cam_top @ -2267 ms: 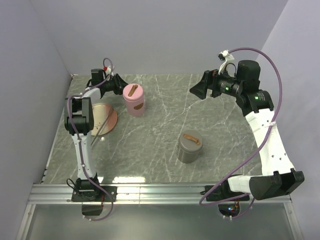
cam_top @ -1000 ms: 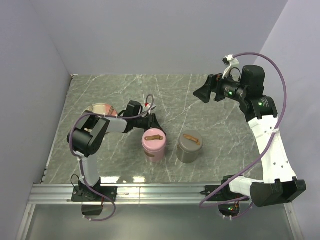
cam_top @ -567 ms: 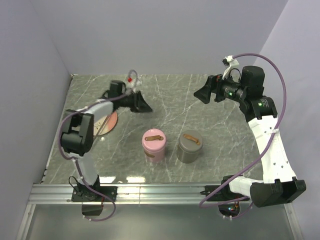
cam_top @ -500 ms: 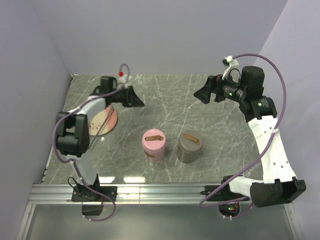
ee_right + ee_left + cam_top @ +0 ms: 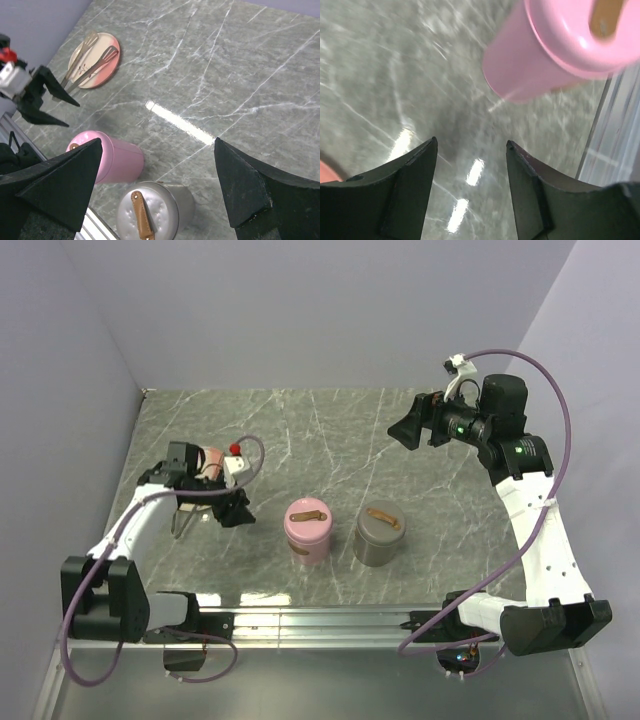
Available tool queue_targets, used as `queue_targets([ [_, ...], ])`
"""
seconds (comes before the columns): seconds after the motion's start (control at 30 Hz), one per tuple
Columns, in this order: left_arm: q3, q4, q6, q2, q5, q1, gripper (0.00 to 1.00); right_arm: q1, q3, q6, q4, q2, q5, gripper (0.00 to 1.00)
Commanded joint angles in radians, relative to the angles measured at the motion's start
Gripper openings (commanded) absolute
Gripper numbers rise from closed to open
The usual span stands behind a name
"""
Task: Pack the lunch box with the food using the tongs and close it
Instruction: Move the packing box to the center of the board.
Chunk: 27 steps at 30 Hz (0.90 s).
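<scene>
your left gripper (image 5: 471, 144) sits part open and empty just left of the pink container (image 5: 307, 528), right gripper (image 5: 158, 145) wide open, empty, well behind-right of it, tongs (image 5: 95, 65) on the plate (image 5: 107, 70) behind-left.

Stretching the left arm (image 5: 140, 520) out low from its base, elbow folded near the left side, wrist turned inward to the right. Holding the left gripper (image 5: 235, 510) low, jaws parted, nothing between the fingers (image 5: 405, 195). Rearing the right arm (image 5: 535, 530) up high from its base, forearm leaning toward the far right side. Pointing the right gripper (image 5: 405, 430) leftward and downward, jaws spread wide, dark fingers (image 5: 55, 185) gripping nothing.
</scene>
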Motion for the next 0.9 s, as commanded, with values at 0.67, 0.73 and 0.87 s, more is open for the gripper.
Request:
queue_targets([
  [0.67,-0.390,0.810,-0.307,-0.182,-0.251,-0.419,0.61,-0.013,-0.002,-0.009,0.020,-0.027,0.001,1.00],
  [0.73,-0.387,0.810,-0.289,-0.169,-0.243,-0.438,0.61,-0.015,-0.002,-0.012,0.019,-0.028,0.003,1.00],
  [0.87,-0.373,0.779,-0.189,-0.156,-0.216,-0.462,0.61,-0.015,-0.016,-0.013,0.023,-0.033,0.001,1.00],
])
